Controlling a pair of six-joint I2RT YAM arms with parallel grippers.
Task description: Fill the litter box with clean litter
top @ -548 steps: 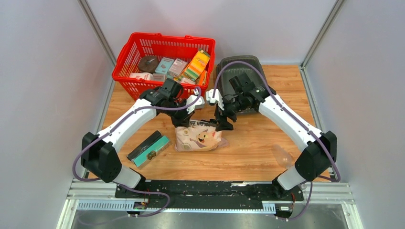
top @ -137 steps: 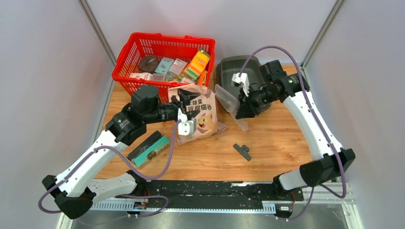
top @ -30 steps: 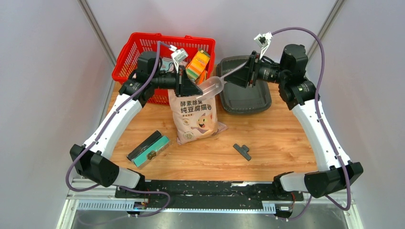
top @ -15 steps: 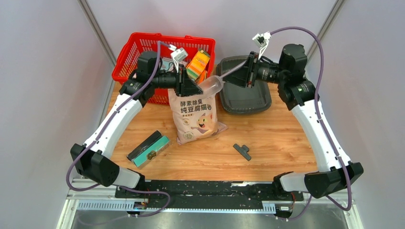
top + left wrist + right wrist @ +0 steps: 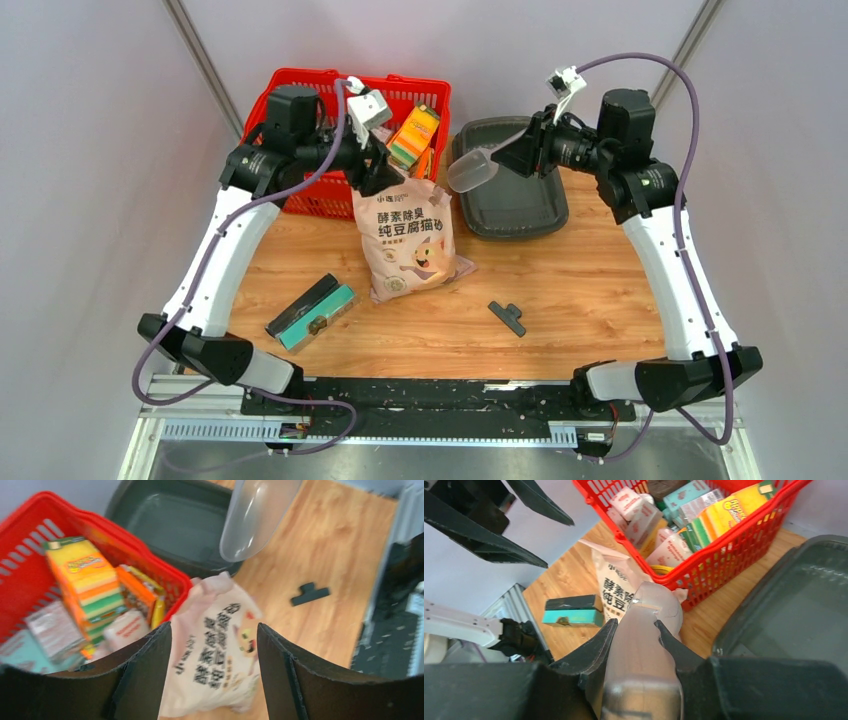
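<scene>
The dark grey litter box point(image 5: 512, 200) point(image 5: 170, 517) point(image 5: 794, 615) lies at the back right with a bare floor. The pinkish-beige litter bag point(image 5: 406, 240) point(image 5: 215, 655) point(image 5: 616, 587) stands upright beside it, leaning on the basket. No clean litter shows; the bag's inside is hidden. My left gripper point(image 5: 377, 172) point(image 5: 214, 626) hangs open just above and behind the bag's top, touching nothing. My right gripper point(image 5: 522, 155) point(image 5: 635, 623) is shut on the handle of a clear plastic scoop point(image 5: 472, 170) point(image 5: 255, 515) point(image 5: 646, 645). The scoop's bowl hovers between the bag's top and the box's left rim and looks empty.
A red mesh basket point(image 5: 300, 110) point(image 5: 30, 540) point(image 5: 724, 550) full of packets stands at the back left, against the bag. A teal-and-black box point(image 5: 311, 310) point(image 5: 571, 616) lies front left. A small black clip point(image 5: 507, 317) point(image 5: 310, 592) lies front right on the wooden table.
My left gripper has opened, let go of the scoop's bowl and drawn back toward the basket. The right gripper has pulled the scoop away from the bag's mouth, toward the litter box.
</scene>
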